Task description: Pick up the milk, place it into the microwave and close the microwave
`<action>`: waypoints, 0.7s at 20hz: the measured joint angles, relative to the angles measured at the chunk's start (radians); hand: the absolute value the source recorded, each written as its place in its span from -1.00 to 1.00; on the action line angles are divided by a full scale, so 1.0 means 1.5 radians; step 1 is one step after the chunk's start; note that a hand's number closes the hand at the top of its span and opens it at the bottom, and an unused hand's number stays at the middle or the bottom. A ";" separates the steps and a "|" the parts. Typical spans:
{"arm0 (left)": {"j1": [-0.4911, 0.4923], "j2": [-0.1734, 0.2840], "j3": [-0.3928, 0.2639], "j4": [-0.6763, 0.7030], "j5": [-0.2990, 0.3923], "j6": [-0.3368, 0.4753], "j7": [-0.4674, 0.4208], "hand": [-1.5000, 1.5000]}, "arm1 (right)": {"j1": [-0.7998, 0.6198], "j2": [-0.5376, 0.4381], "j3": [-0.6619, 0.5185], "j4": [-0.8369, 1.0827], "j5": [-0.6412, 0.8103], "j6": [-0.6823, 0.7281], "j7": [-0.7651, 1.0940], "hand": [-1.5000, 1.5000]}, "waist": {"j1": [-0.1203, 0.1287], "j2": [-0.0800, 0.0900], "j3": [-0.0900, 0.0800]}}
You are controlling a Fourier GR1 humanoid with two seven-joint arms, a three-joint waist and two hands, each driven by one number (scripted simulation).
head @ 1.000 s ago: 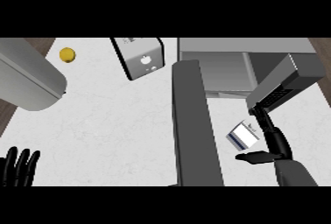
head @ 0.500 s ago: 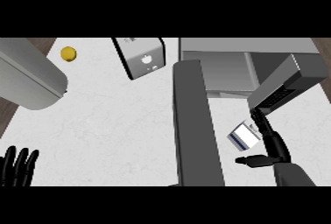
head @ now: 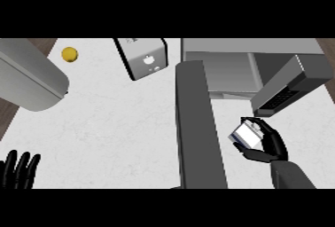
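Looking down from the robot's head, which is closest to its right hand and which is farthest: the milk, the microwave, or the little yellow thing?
From the right hand:
1. Milk: held in that hand's curled fingers, at the view's right.
2. Microwave: just beyond the hand, upper right, door open.
3. Yellow thing: far across the counter, upper left.

two robot hands [head: 20, 169], one milk carton [head: 246, 134], one microwave [head: 222, 75], one yellow fruit [head: 70, 54].
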 measured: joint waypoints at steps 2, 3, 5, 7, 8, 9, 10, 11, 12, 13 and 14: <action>0.001 -0.002 -0.004 0.002 -0.001 0.000 -0.003 -1.00 | 0.002 0.009 -0.002 -0.007 -0.009 0.010 0.002 1.00 | -0.001 0.000 0.000; -0.003 -0.001 -0.001 0.002 -0.001 0.000 -0.002 -1.00 | -0.001 0.012 -0.004 -0.009 -0.015 0.014 0.003 1.00 | -0.001 0.000 0.000; -0.005 0.000 0.006 0.009 0.000 -0.001 -0.009 -1.00 | 0.002 0.016 -0.003 -0.016 -0.022 0.024 0.006 1.00 | -0.002 -0.001 0.000; -0.001 0.000 0.008 0.008 0.003 -0.003 -0.012 -1.00 | 0.000 0.016 -0.005 -0.021 -0.032 0.037 0.015 1.00 | -0.002 -0.001 0.000; -0.003 0.000 0.009 0.009 0.002 -0.002 -0.012 -1.00 | 0.003 0.016 -0.008 -0.022 -0.038 0.040 0.016 1.00 | -0.003 -0.002 -0.001; -0.006 0.000 0.011 0.006 0.002 0.000 -0.005 -1.00 | 0.003 0.014 -0.013 -0.027 -0.046 0.043 0.020 1.00 | -0.005 -0.002 -0.001; 0.004 0.001 0.011 0.000 0.005 -0.005 -0.007 -1.00 | -0.003 0.012 -0.022 -0.028 -0.058 0.045 0.025 1.00 | -0.004 -0.002 -0.001; 0.002 0.005 0.021 0.001 0.011 -0.006 -0.006 -1.00 | -0.003 0.012 -0.031 -0.031 -0.068 0.044 0.026 1.00 | -0.005 -0.002 -0.001; 0.002 0.005 0.021 -0.001 0.012 -0.006 -0.001 -1.00 | -0.008 0.007 -0.040 -0.034 -0.080 0.046 0.033 1.00 | -0.006 -0.003 -0.001; 0.001 0.003 0.013 0.010 0.003 -0.001 -0.010 -1.00 | -0.013 0.007 -0.047 -0.036 -0.089 0.045 0.036 1.00 | -0.006 -0.003 -0.001; 0.008 0.004 0.016 0.010 0.006 -0.007 -0.018 -1.00 | -0.011 0.008 -0.049 -0.039 -0.095 0.045 0.035 1.00 | -0.006 -0.003 -0.001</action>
